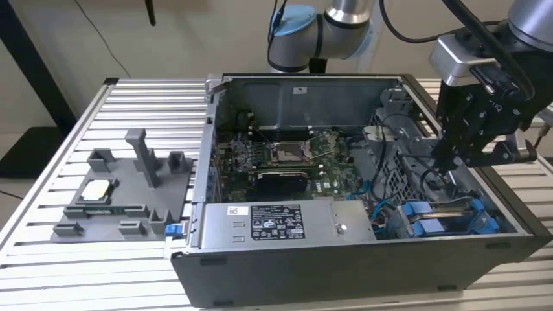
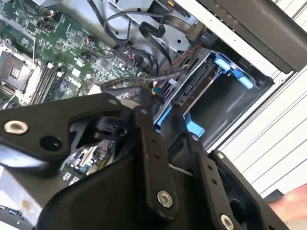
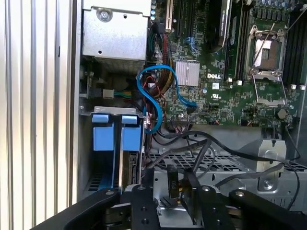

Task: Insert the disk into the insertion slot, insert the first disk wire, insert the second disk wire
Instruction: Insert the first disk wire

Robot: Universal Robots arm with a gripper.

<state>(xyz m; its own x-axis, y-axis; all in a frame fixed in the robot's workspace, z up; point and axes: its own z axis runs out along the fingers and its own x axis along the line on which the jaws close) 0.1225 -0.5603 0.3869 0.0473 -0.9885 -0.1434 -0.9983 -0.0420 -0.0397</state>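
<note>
The disk [image 2: 194, 87] sits inside the insertion slot [image 2: 225, 108], its connector edge facing out between the bright blue carrier tabs [image 3: 116, 136]. In the exterior view the slot [image 1: 436, 219] is at the case's near right corner. My gripper [image 1: 447, 166] hangs just above and behind it, inside the open computer case. In the first wrist view the gripper [image 3: 173, 192] is closing on the black connector [image 3: 172, 184] of a disk wire, whose flat black cable trails off over the cage. The black fingers [image 2: 149, 158] hide the connector in the second wrist view.
A grey power supply box [image 1: 276, 223] lies along the case front, with the green motherboard [image 1: 285, 155] behind it. A blue data cable [image 3: 158, 91] loops beside the bay. A perforated metal cage [image 3: 211, 163] carries loose black wires. A grey fixture plate [image 1: 121, 194] rests on the slatted table [image 1: 52, 259].
</note>
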